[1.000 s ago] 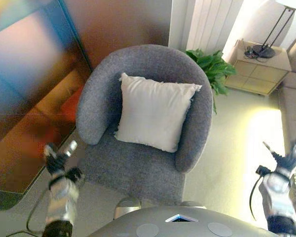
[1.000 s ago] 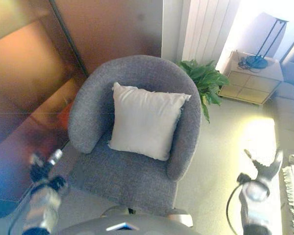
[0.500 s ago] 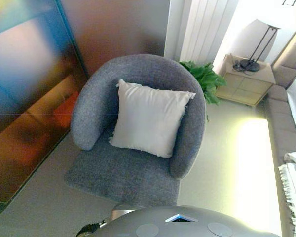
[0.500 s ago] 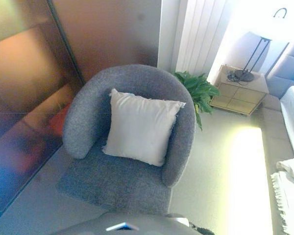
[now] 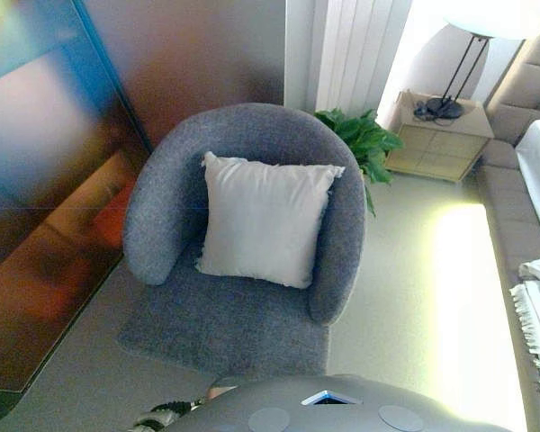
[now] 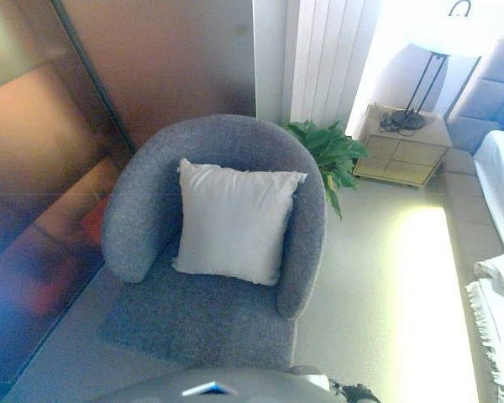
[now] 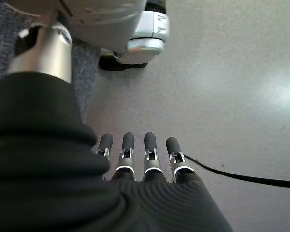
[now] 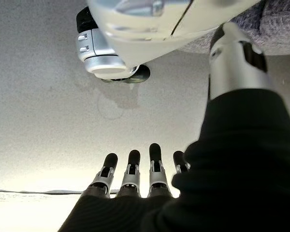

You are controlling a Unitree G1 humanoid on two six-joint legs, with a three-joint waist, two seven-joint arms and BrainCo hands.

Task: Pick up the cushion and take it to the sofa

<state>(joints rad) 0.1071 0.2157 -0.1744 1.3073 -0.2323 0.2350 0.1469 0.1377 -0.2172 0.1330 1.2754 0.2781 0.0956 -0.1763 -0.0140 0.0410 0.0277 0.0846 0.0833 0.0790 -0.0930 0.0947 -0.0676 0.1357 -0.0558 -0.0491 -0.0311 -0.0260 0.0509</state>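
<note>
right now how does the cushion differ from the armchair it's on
The cushion is white and smooth; the armchair is grey with a coarse weave. The cushion is square and flat, propped upright against the backrest, while the armchair is rounded, its back and arms curving around the cushion. The cushion is much smaller, covering only the back part of the seat. Both are soft furnishings, and neither hand touches them.

The cushion (image 5: pixel 264 219) is a plain white square pillow with softly pointed corners, standing nearly upright and leaning against the curved back of a grey armchair (image 5: pixel 243 306), its lower edge resting on the seat. It lies well apart from the fingers (image 7: pixel 128 145) of both hands, which hang straight over the bare floor and touch nothing. The sofa (image 5: pixel 508 171) runs along the robot's right side.
</note>
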